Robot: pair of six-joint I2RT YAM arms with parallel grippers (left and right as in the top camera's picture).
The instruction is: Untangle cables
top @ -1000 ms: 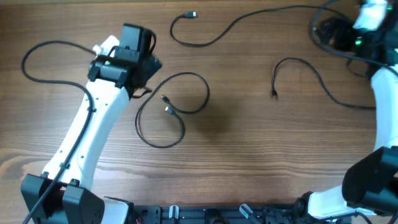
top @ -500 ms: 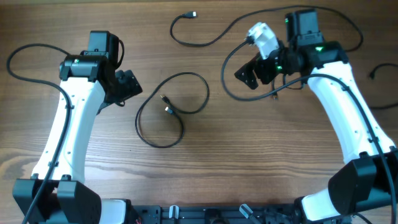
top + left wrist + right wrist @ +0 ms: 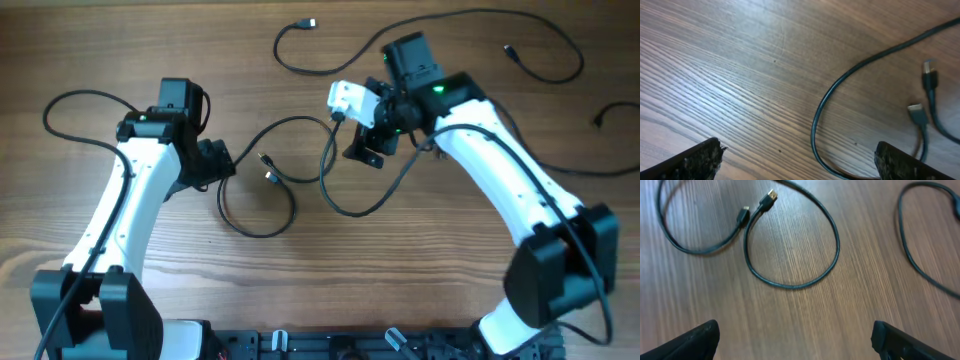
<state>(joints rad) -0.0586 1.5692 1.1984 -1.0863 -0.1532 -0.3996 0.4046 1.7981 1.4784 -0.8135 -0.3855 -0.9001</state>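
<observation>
Free passage over bare table (image 3: 420, 290) just inside the near-edge rail, centre to right arm's base. Mid-table blocked by looped cable (image 3: 790, 286), two plugs (image 3: 771, 195) lying within the loop. Far edge crossed by long cable (image 3: 330, 70).

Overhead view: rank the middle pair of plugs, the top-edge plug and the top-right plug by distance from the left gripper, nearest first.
1. The pair of plugs, mid-scene, just to the right of the left gripper.
2. The top-edge plug, up and to the right.
3. The top-right plug, far across on the right side.
</observation>
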